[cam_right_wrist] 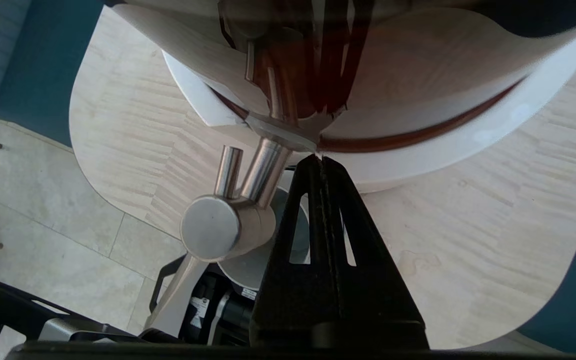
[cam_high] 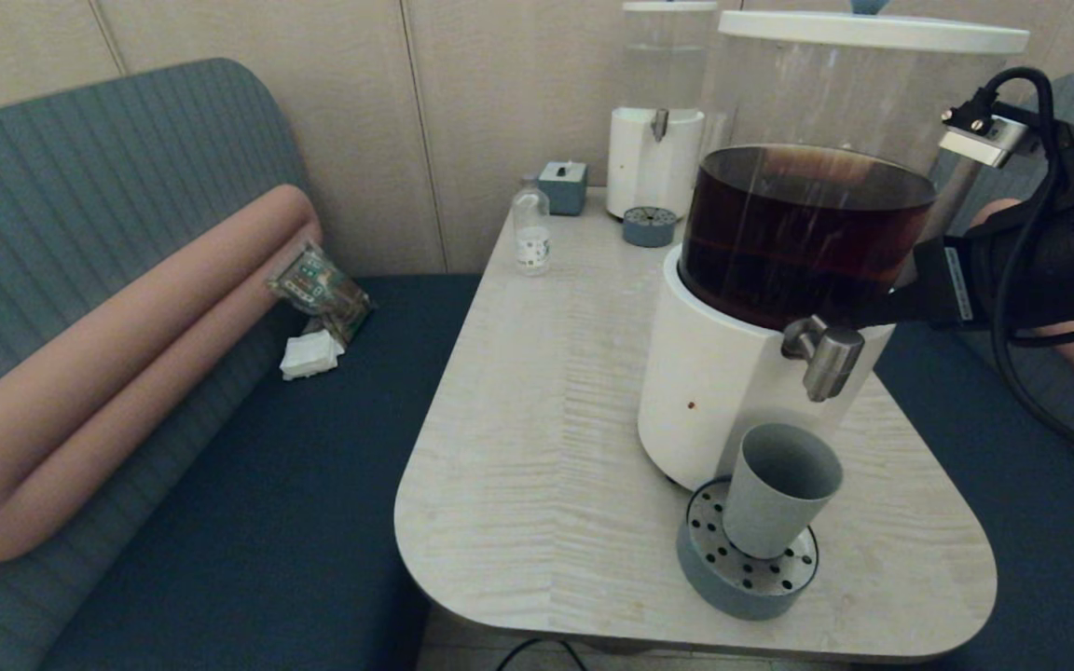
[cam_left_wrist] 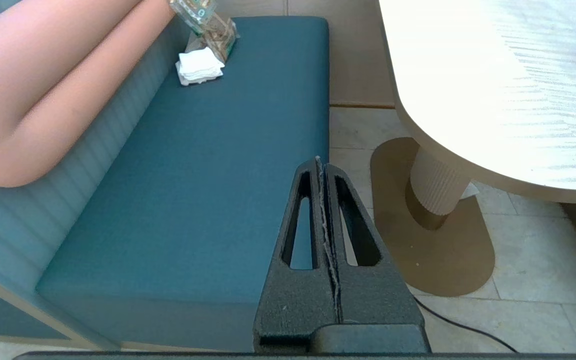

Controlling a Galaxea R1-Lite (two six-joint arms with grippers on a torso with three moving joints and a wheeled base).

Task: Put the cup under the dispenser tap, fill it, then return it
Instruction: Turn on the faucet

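One grey-green cup stands on the perforated drip tray below the dispenser tap. The right gripper, fingers pressed together, touches the dispenser just beside the tap; the left gripper, also closed, hangs over the bench.

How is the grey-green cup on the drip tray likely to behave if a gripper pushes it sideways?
The cup stands on the round drip tray under the dispenser tap. Tall and narrower at its base, it would probably tip rather than slide. It looks empty, so likely light. Its matte wall should grip reasonably well.

Two dispensers, two drip trays, one cup, one bottle
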